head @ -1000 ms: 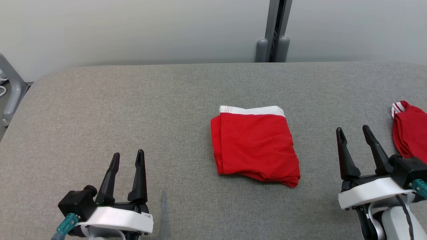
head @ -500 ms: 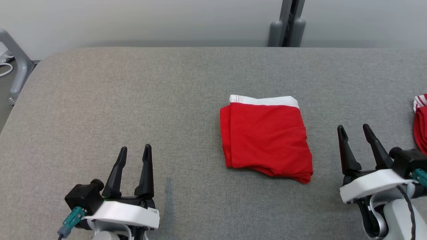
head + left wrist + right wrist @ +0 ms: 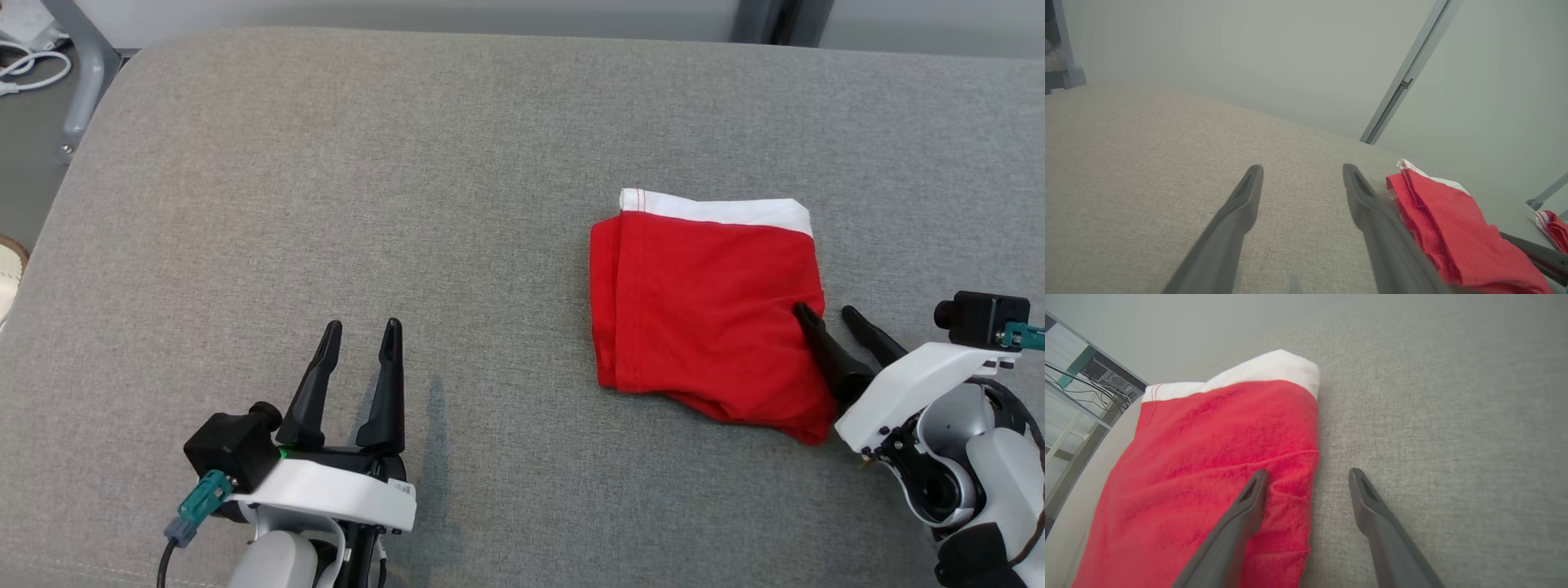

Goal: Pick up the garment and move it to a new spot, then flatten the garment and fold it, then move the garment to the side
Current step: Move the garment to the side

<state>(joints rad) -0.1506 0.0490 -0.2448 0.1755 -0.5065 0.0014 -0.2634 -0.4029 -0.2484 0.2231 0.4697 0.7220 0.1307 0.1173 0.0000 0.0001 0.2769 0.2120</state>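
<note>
Straddling the right edge of the garment (image 3: 702, 302), we are hovering our right gripper (image 3: 824, 310) with jaws spread and empty, one finger over red cloth and the other over bare table (image 3: 326, 163), probably so that closing will pinch that edge for the move aside. The garment is lying folded at centre right of the head view, white band toward the top. Our left gripper (image 3: 363, 325) is hovering at lower left, likewise spread and empty, well apart, likely since one arm suffices.

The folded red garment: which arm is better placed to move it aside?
Right: the right pincer, open, straddles the right edge of the garment; the left pincer is far from it.
</note>
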